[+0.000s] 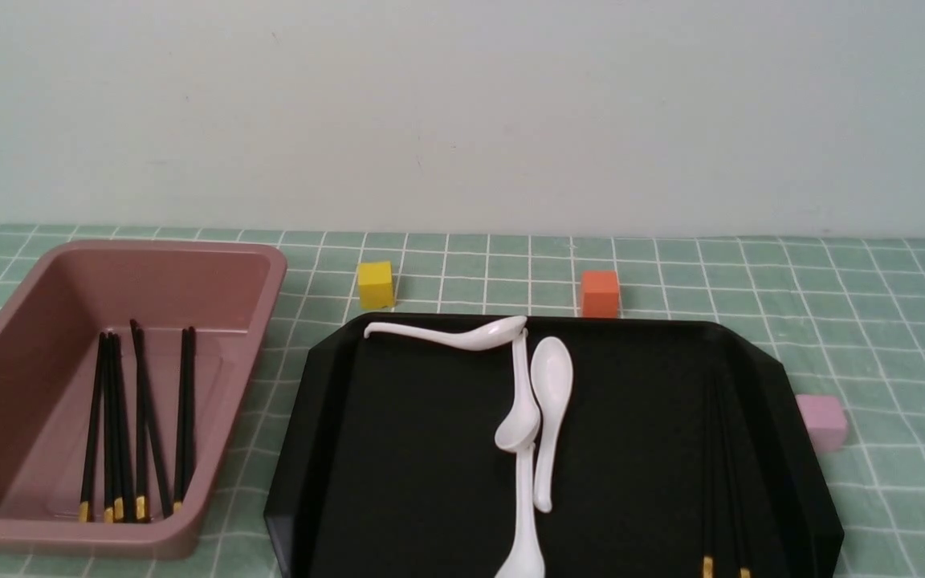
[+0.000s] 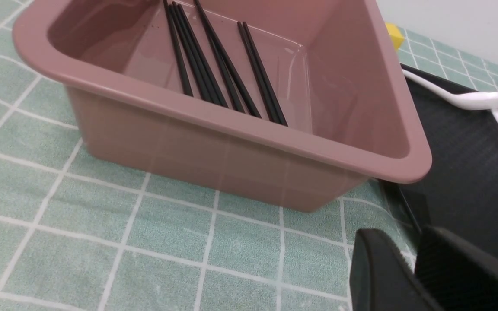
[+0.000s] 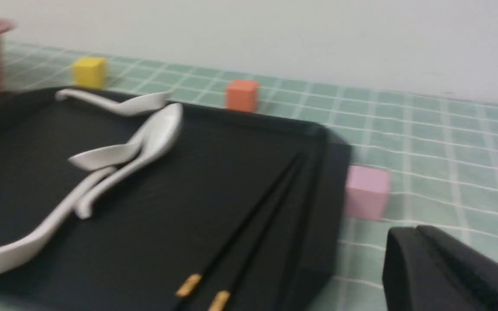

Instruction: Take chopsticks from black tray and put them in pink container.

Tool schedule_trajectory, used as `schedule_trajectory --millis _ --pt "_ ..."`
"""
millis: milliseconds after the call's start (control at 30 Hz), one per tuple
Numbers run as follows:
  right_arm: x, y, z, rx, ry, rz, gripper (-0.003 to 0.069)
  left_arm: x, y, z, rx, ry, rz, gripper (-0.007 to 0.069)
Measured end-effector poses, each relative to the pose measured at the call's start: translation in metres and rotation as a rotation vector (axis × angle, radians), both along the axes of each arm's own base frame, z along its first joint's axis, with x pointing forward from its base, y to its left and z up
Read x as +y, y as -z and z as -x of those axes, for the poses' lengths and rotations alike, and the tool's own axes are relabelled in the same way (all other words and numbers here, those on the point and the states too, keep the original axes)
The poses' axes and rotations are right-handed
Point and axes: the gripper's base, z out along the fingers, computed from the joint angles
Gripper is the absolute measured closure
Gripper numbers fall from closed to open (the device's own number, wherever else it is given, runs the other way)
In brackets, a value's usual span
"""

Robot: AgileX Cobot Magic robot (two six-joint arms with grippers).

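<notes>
Looking at two chopsticks [image 1: 723, 474] left on the black tray [image 1: 398, 449], lying side by side along its right edge, gold bands toward the robot. Several more already resting in the pink container [image 1: 213, 265], on the left just beside the tray, gold ends at the near wall.

Judging the handling: light, stiff, thin, probably slick on that glossy floor. Likely to roll or skid if nudged from one side. Lying near the raised rim, so little room for a finger on the outer side. Best taken across the shaft near the middle, pinching both as a pair, or dragged inward first. Worth minding the white soup spoons [image 1: 547, 401] heaped mid-tray, well apart from the sticks.

Checking the grippers: neither visible from the front. Left gripper [image 2: 409, 272] low beside the container's near corner, pads showing close together, though whether fully together or slightly apart cannot be told. Right gripper [image 3: 452, 276] near the pale pink cube [image 3: 366, 192] off the tray's right side, dark fingers blurred; nearly closed.

Scanning for writing: no brand, label or lettering readable anywhere.
</notes>
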Motion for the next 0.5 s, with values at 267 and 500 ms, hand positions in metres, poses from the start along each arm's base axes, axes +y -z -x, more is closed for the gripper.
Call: schedule_trajectory --millis 267,500 --pt "-0.004 0.009 0.002 0.101 0.067 -0.001 0.0617 0.000 0.000 0.000 0.000 0.000 0.000 0.0469" --pt "-0.004 0.012 0.003 0.148 0.067 0.003 0.0608 0.000 0.000 0.000 0.000 0.000 0.000 0.0463"
